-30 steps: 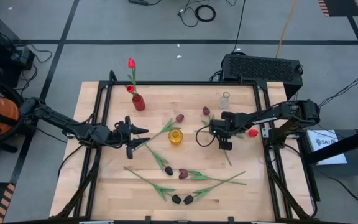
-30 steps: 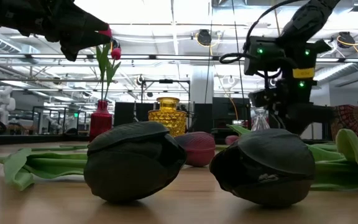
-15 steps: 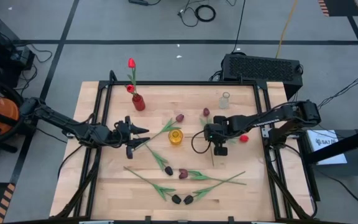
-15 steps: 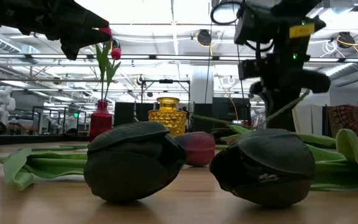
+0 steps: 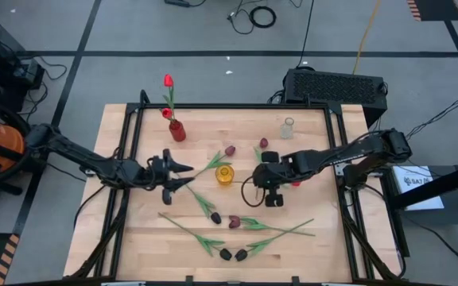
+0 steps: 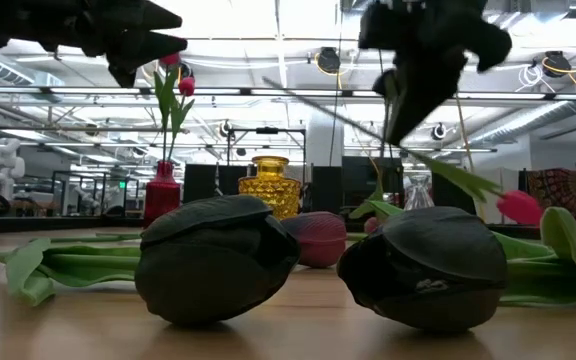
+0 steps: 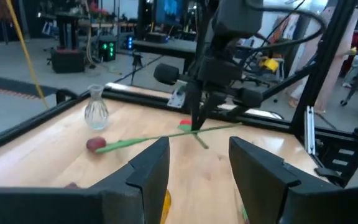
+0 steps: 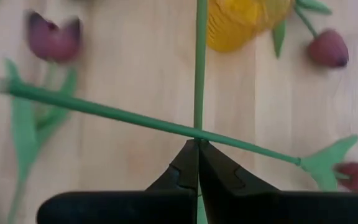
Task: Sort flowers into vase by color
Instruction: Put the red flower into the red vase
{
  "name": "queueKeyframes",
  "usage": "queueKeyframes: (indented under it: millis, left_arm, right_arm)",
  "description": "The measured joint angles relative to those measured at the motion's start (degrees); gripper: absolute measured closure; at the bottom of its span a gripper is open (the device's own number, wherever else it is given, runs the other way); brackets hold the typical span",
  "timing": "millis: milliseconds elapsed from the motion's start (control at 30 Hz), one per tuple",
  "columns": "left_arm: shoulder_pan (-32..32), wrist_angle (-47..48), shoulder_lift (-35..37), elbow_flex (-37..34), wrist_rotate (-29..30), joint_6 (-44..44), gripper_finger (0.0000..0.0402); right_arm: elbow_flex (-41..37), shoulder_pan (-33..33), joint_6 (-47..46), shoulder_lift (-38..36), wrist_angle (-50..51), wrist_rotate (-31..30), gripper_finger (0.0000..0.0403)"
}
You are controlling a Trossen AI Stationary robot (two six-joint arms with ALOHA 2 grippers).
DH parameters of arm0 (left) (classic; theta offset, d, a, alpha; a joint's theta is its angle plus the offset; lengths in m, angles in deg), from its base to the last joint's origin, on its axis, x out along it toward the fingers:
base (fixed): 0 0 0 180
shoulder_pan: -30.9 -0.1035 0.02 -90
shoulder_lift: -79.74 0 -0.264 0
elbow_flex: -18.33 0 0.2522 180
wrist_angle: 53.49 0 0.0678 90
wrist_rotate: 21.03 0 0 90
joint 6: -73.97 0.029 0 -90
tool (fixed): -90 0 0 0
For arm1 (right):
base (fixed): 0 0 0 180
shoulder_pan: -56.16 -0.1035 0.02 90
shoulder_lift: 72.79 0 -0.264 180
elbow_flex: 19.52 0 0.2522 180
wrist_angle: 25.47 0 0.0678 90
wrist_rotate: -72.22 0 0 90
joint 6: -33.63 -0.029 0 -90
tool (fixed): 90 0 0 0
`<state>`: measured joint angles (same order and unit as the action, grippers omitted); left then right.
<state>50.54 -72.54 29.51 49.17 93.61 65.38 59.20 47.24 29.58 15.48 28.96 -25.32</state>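
My right gripper (image 5: 267,181) is shut on the green stem of a red flower near the table's middle. The flower's head (image 6: 521,207) hangs on the gripper's right. A red vase (image 5: 177,131) at the far left holds two red flowers (image 5: 168,80). A yellow vase (image 5: 225,175) stands at the centre and a clear glass vase (image 5: 287,127) at the far right. Maroon flowers (image 5: 229,149) and black flowers (image 5: 225,254) lie flat on the wood. My left gripper (image 5: 183,173) hovers open left of the yellow vase, holding nothing. My right gripper pinches the red flower's stem (image 8: 199,112) between its two fingers, about midway along it. The fingers slant down from the table's right and lie across the stem. The stem is lifted and tilted: its free end (image 6: 273,88) points up toward the left, and its head hangs lowest.
A maroon flower (image 7: 95,144) lies beyond my right gripper with its stem (image 8: 104,112) crossing over the held stem at the fingertips. More flowers (image 5: 234,221) are spread over the near half of the table. A black metal frame (image 5: 336,159) runs along the table's edges.
My right gripper has risen and gone toward the table's left, staying shut on the stem. The red flower has come up off the wood with it. Its head has moved from near the right frame toward the centre, and its stem now slants upward to the left.
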Motion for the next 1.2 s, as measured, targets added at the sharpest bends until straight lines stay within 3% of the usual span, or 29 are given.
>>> queueKeyframes:
  millis: [500,767,867,1200]
  left_arm:
    - [0.0,-2.6,-12.8,8.3,-4.0,4.8,0.0228]
    - [0.4,-2.4,-15.0,11.7,-5.8,6.6,0.0228]
    - [1.7,-2.3,-15.0,12.6,-5.8,8.0,0.0228]
    - [6.5,-2.2,-15.0,16.8,-3.6,12.7,0.0228]
  right_arm:
    - [7.0,-7.9,2.0,0.0,1.5,-0.1,0.0402]
    - [12.2,-11.7,1.9,0.0,-0.2,-0.7,0.0402]
    - [13.9,-13.6,2.8,0.0,-0.3,-5.0,0.0402]
    - [17.6,-17.8,3.3,0.0,1.1,-29.5,0.0402]
